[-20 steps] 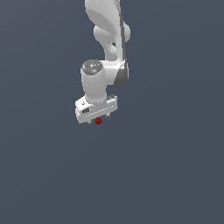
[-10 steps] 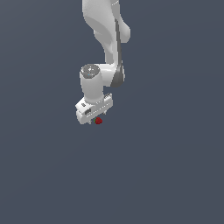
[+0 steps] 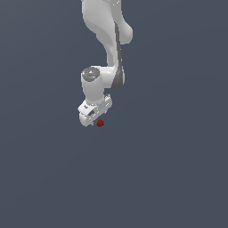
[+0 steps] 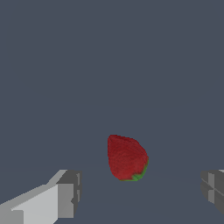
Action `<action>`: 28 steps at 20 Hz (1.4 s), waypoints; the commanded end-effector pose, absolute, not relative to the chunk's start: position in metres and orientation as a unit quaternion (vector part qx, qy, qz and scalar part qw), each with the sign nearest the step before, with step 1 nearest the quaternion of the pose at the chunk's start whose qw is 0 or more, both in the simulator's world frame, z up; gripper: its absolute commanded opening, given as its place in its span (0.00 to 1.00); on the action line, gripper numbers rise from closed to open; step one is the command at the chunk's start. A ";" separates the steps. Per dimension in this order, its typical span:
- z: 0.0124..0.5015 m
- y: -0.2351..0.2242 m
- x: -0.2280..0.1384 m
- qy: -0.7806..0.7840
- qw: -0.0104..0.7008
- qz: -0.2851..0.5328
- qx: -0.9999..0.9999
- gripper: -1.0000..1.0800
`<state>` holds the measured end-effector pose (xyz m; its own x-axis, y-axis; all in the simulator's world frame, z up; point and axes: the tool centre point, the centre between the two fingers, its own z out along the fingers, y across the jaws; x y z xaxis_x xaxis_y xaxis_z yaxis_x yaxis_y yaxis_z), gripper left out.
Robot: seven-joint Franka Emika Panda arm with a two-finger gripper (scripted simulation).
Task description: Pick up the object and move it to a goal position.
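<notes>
My gripper hovers with fingers spread either side of the object, not touching; grasp, lift and transfer remain undone.

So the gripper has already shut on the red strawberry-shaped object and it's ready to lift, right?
Not shut: the wrist view shows the gripper open, its fingers wide apart, with the red object lying between them untouched. The object is indeed red and strawberry-shaped, and the exterior view shows it right beneath the gripper.

No readable text, labels, brands, numbers or signs anywhere.
</notes>
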<state>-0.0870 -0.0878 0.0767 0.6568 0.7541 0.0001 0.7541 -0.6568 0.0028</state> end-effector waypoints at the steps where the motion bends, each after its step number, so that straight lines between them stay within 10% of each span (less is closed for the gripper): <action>1: 0.074 -0.088 -0.090 0.424 0.001 0.000 0.905 0.96; 26: 0.023 -0.089 -0.093 0.431 0.000 0.000 0.902 0.96; 27: 0.023 -0.089 -0.093 0.431 0.000 0.000 0.902 0.00; 28: 0.023 -0.089 -0.093 0.431 0.000 0.000 0.902 0.00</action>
<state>-0.0928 -0.0892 0.0231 0.6283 0.7780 -0.0001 0.7780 -0.6283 -0.0002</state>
